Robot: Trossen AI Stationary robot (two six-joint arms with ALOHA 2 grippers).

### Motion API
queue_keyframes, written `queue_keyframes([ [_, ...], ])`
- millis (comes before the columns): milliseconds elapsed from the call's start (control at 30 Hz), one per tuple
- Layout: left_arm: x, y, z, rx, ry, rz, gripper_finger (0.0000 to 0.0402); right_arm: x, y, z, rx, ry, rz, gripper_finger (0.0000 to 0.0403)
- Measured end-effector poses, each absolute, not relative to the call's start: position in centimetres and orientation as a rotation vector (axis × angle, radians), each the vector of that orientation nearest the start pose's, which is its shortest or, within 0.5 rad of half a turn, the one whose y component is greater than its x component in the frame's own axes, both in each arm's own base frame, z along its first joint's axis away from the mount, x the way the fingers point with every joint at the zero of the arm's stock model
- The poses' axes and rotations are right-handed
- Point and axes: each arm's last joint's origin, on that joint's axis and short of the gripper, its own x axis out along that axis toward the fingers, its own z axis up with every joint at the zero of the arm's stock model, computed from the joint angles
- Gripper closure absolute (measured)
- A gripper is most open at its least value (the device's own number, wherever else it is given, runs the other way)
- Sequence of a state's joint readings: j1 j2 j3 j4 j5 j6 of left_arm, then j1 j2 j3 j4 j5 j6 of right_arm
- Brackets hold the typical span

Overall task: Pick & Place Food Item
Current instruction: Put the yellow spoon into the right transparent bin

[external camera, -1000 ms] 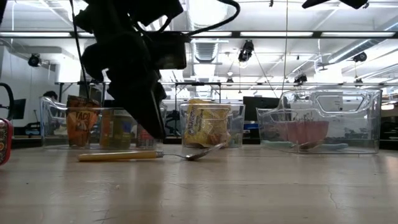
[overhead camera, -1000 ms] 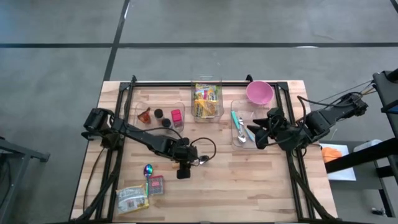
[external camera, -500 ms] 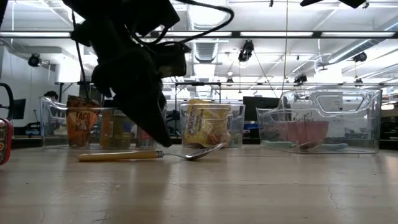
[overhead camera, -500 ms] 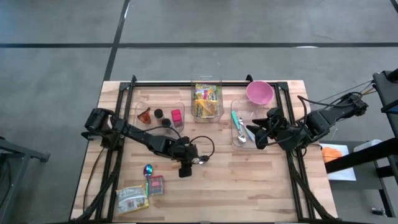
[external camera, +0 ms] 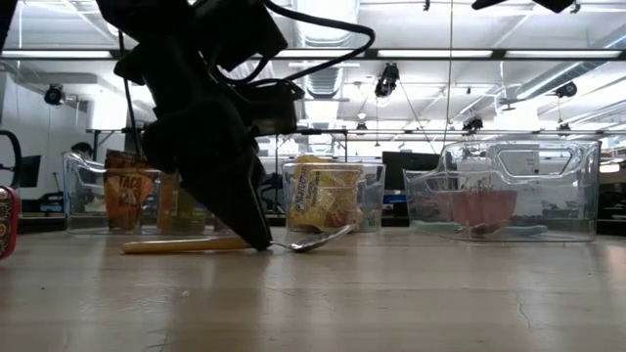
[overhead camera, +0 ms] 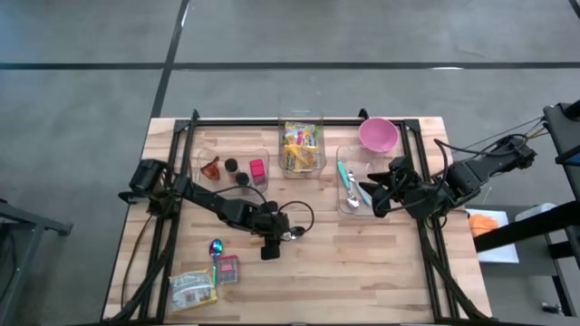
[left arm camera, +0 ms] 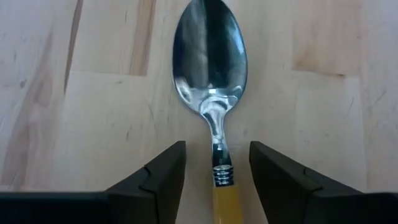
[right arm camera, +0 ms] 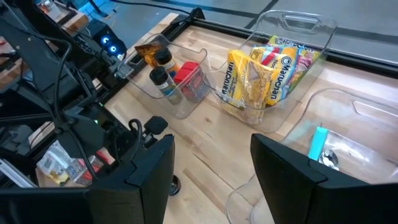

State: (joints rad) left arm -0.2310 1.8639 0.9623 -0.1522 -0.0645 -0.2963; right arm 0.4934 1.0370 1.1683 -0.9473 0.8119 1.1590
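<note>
A spoon (left arm camera: 210, 68) with a shiny bowl and a yellow handle (external camera: 186, 245) lies flat on the wooden table (overhead camera: 362, 272), near its middle. My left gripper (left arm camera: 217, 163) points steeply down over it, open. Its fingertips stand just above the table on either side of the spoon's neck (left arm camera: 219, 149), without touching it. Food items show as two packets (overhead camera: 193, 290) lying flat at the near left and yellow noodle packs (overhead camera: 301, 145) in the far middle bin. My right gripper (right arm camera: 211, 155) hangs open and empty above the right bin (overhead camera: 353, 186).
A clear bin with small jars and a red box (overhead camera: 234, 167) stands at the far left. The right bin holds utensils, and a pink bowl (overhead camera: 378, 134) sits beyond it. A rainbow-coloured spoon (overhead camera: 216, 247) lies beside the near-left packets. Bare wood lies at the near right.
My left gripper has come down toward the spoon, so its fingertips now reach almost to the table by the spoon's neck. Its fingers keep the same gap. The spoon has not moved.
</note>
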Motion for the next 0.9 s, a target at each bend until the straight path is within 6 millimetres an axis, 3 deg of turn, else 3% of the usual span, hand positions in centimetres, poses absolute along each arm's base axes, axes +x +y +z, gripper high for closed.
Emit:
queue_keyframes([
  [200,33.55,-7.68,10.99,-0.084,1.071,0.010,0.0239,16.97,6.74,35.90,0.608,0.380,-0.605,0.0195],
  [433,33.51,-7.48,10.87,-0.090,1.075,0.026,0.0372,16.97,6.75,35.90,0.607,0.382,-0.603,0.0195],
  [900,33.53,-7.38,11.08,-0.109,1.094,0.046,0.0377,16.96,6.89,35.93,0.612,0.382,-0.592,0.0195],
])
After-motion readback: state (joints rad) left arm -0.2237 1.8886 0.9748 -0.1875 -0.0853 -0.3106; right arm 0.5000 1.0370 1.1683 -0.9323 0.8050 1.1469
